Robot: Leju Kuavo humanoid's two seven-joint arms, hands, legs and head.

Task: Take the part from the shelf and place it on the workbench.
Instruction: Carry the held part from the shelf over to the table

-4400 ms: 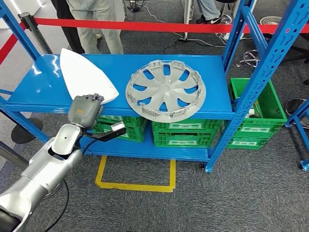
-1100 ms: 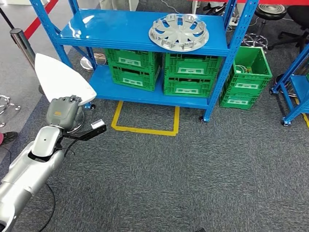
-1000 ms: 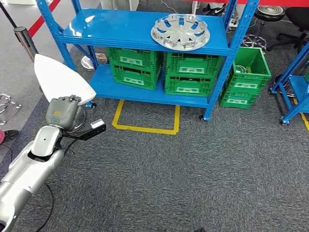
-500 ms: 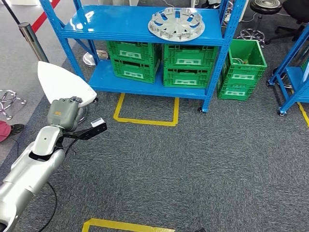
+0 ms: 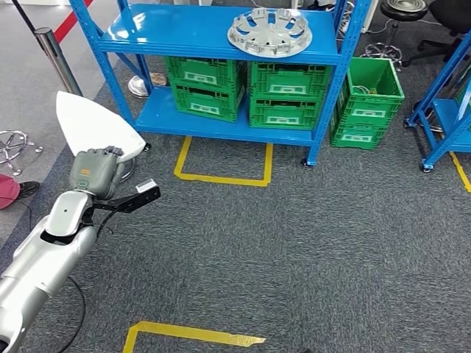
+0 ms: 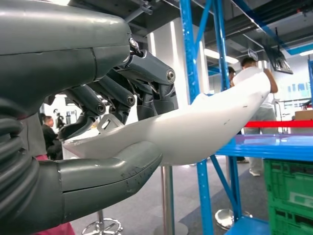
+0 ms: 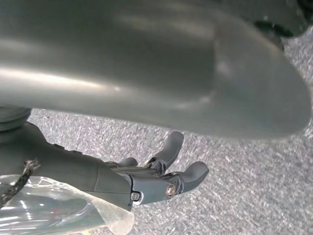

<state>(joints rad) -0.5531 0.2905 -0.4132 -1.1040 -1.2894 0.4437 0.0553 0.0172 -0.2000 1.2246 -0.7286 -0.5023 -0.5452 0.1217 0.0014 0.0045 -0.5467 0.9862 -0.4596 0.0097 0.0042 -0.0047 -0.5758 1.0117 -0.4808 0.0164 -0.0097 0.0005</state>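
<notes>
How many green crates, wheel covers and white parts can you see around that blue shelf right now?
Green crates: 6, four under the shelf and two beside it
Wheel covers: 1, on the blue shelf
White parts: 1, held by the robot's left hand
Total: 8

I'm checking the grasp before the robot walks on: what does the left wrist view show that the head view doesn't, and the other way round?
Left wrist view alone: the thumb pressing under the white part with the darker fingers curled over its top, and people standing beyond the uprights. Head view alone: the silver hubcap on the blue shelf, green crates beneath, yellow floor tape. Both: the left hand holding the white part, with the blue shelf behind.
</notes>
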